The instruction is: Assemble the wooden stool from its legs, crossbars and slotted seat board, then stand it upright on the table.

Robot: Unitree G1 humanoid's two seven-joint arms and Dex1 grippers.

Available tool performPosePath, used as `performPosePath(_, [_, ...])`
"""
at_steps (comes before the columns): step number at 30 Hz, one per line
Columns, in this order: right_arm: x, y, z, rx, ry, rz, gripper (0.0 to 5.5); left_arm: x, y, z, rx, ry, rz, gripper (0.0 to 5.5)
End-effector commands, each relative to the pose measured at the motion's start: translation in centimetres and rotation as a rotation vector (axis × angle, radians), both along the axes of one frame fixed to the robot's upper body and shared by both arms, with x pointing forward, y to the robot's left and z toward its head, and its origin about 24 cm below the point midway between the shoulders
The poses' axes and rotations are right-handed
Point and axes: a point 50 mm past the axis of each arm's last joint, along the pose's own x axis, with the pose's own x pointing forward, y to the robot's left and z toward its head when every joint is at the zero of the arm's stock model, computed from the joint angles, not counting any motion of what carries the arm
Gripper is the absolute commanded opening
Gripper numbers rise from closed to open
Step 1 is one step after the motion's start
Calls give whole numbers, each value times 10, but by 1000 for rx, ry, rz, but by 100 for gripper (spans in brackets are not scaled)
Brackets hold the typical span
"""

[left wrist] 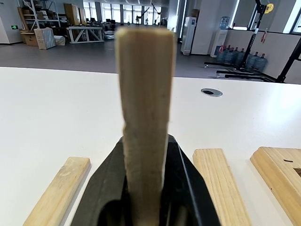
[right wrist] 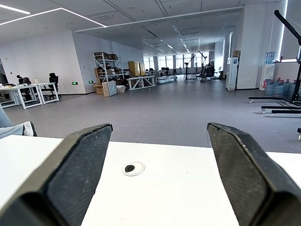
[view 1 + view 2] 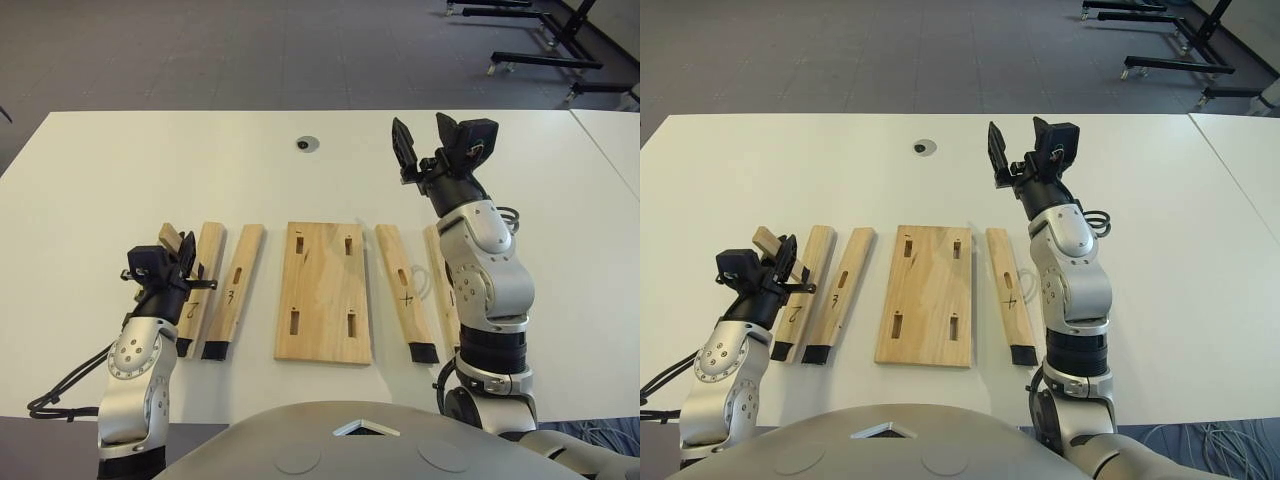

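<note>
- A large open hall with a grey floor, shelving and metal frames is stretching behind a wide white worktop (image 3: 120, 170), which is carrying a small round grommet (image 3: 306, 144) near its far edge.
- The seat board (image 3: 323, 292) is lying flat at the centre, its four slots facing up. It looks stiff and fairly light, and is probably best held by its long edges, clear of the slots.
- Four legs are lying beside it, each with a dark foot cap pointing toward the robot.
  - The leg marked 2 (image 3: 210, 250) and the leg marked 3 (image 3: 236, 285) are lying on the left.
  - The leg with a cross (image 3: 404, 290) and a fourth leg (image 3: 442, 290) are lying on the right.
- Rigid, smooth wood like this may be sliding on the slick surface, so a grip at mid-length, away from the mortise, seems safest.
- The right fingers (image 3: 402, 148) are spreading wide, gripping nothing, and hanging raised above the far side of the worktop.
- The left fingers (image 1: 190, 183) are clamping a short crossbar (image 3: 170, 237), which is standing roughly upright just above the leg marked 2.
- The right arm is covering much of the fourth leg, and the fingers are hiding the crossbar's held end, so its shape there is hard to make out.
</note>
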Motion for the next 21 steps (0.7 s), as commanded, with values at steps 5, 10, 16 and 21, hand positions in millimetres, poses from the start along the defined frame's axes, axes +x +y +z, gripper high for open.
performPosePath(5, [1, -1, 5, 2, -28, -6, 372, 0, 5, -1, -31, 10, 22, 134])
performPosePath(10, [1, 0, 5, 14, -39, 1, 372, 10, 3, 18, 7, -61, -55, 201])
performPosePath(16, [0, 4, 7, 45, -62, 24, 372, 29, 4, 54, 3, -188, -108, 297])
performPosePath(21, [0, 5, 6, 56, -64, 24, 372, 32, 0, 65, -11, -217, -160, 367])
